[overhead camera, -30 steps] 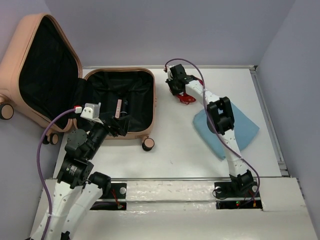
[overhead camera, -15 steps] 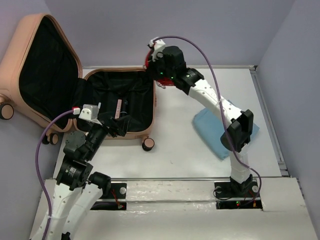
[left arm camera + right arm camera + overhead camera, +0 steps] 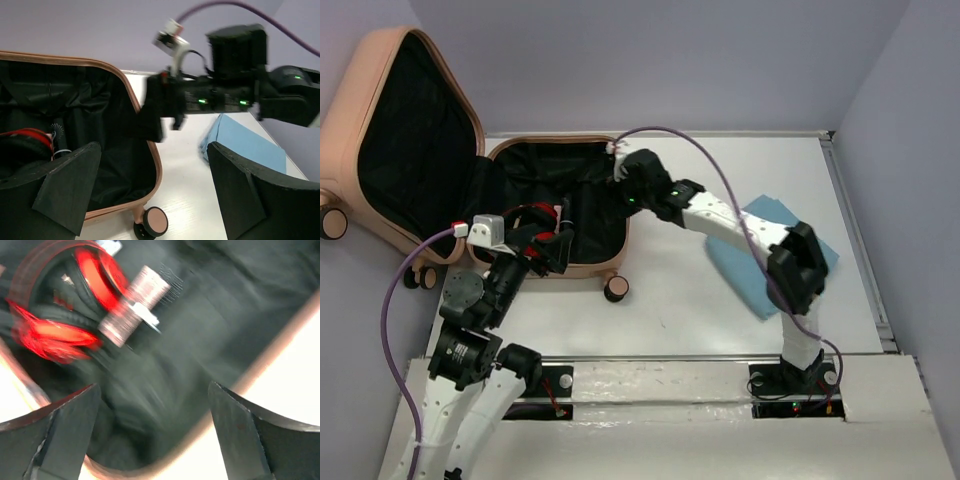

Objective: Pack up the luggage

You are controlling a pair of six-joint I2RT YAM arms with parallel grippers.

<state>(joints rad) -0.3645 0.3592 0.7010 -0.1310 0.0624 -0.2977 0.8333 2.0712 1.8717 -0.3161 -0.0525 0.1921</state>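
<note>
from above, the luggage (image 3: 590, 225) is lying open with its lid propped up, and red headphones (image 3: 532, 215) and a small pink tube (image 3: 560, 213) are sitting inside it. the right gripper (image 3: 620, 175) is hanging over the luggage's right rim and the left gripper (image 3: 550, 252) is at its near rim. a blue cloth (image 3: 740, 275) is lying well right of the luggage, not yet packed. the left wrist view is showing its jaws spread wide and empty. the right wrist view, blurred, is showing its jaws apart above the lining, holding nothing. packing is looking partway done, with the cloth and the closing remaining.
</note>
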